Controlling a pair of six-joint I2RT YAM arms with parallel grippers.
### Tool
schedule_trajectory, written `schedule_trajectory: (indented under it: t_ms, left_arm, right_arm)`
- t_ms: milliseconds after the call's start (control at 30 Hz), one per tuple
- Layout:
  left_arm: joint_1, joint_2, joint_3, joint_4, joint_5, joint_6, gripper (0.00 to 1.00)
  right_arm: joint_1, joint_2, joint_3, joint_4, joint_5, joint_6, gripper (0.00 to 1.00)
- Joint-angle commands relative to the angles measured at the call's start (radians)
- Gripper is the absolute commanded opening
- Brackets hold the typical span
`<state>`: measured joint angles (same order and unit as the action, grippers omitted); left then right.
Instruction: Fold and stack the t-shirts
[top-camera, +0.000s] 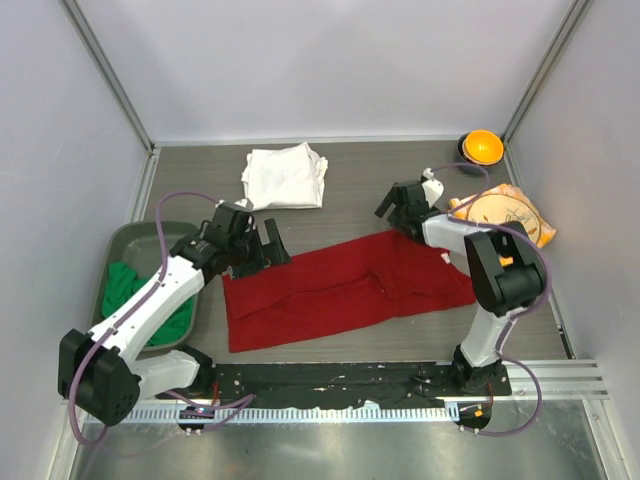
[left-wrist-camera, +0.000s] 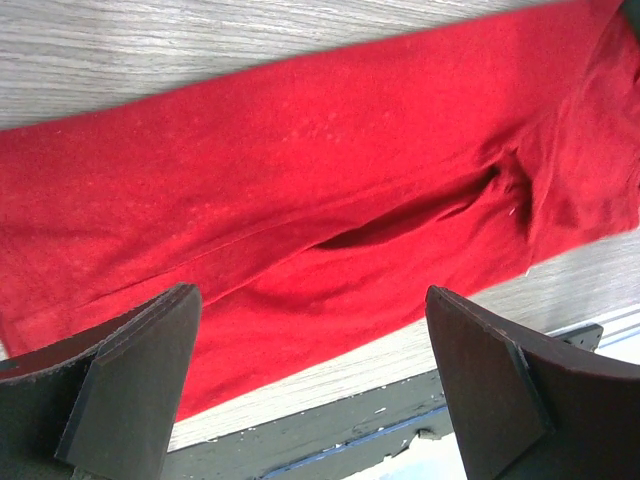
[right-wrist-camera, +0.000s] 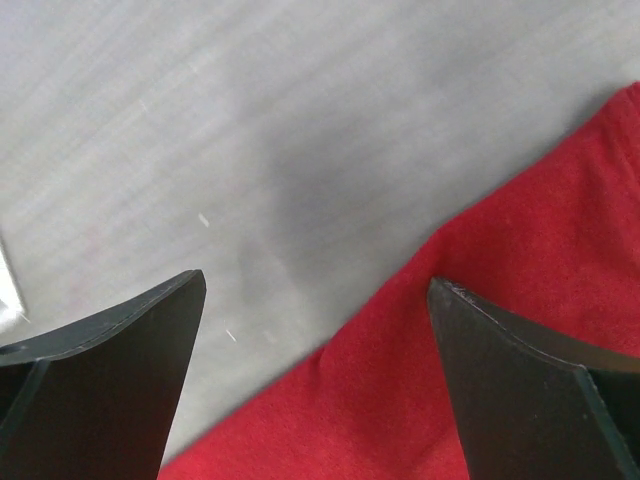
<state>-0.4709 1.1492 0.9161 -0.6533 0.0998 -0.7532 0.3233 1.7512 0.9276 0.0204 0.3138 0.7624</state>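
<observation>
- Top external view: red t-shirt (top-camera: 340, 290), spread in a long, rumpled band across the middle of the table (top-camera: 360, 190).
- White t-shirt (top-camera: 284, 177), folded (roughly square), beyond the red t-shirt's left half, well apart from it.
- Green t-shirt (top-camera: 122, 283), bunched in a grey tray (top-camera: 150, 232) to the left of the red t-shirt.
- Orange patterned cloth (top-camera: 505, 215), right of the red t-shirt; orange bowl (top-camera: 480, 147) beyond that, in the far corner.
- Left gripper (top-camera: 262, 248), at the red t-shirt's far left corner.
- Right gripper (top-camera: 400, 205), at its far right edge.
- Left wrist view: left gripper (left-wrist-camera: 310, 291) released, jaws wide, nothing between them; red t-shirt (left-wrist-camera: 300, 170) lies below, a dark fold running across it.
- Right wrist view: right gripper (right-wrist-camera: 315, 280) released, empty, over the red t-shirt's (right-wrist-camera: 520, 330) edge and bare table (right-wrist-camera: 250, 120).
</observation>
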Motion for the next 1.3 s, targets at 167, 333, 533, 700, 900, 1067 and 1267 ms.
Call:
schedule_trajectory:
  t_ms: [167, 333, 533, 700, 900, 1067, 1267]
  left_arm:
    - [0.029, 0.049, 0.049, 0.026, 0.014, 0.031, 1.0]
    - [0.031, 0.072, 0.05, 0.032, 0.021, 0.02, 1.0]
    - [0.031, 0.096, -0.015, 0.132, 0.081, -0.003, 1.0]
    - [0.029, 0.15, -0.083, 0.306, 0.159, -0.005, 1.0]
    - [0.002, 0.236, -0.155, 0.383, 0.152, -0.017, 1.0]
    - [-0.009, 0.264, -0.232, 0.463, 0.13, -0.054, 1.0]
    - [-0.103, 0.274, -0.359, 0.576, 0.115, -0.132, 1.0]
  right_arm:
    - [-0.056, 0.486, 0.519, -0.173, -0.224, 0.019, 1.0]
    - [-0.064, 0.733, 0.937, -0.293, -0.404, -0.038, 1.0]
    - [-0.063, 0.909, 1.37, -0.433, -0.478, -0.089, 1.0]
    - [-0.063, 0.616, 1.132, -0.278, -0.271, -0.172, 1.0]
    - [-0.063, 0.185, 0.912, -0.26, -0.245, -0.199, 1.0]
    - [-0.052, -0.08, 0.753, -0.305, -0.292, -0.187, 1.0]
    - [-0.032, -0.297, 0.59, -0.39, -0.295, -0.189, 1.0]
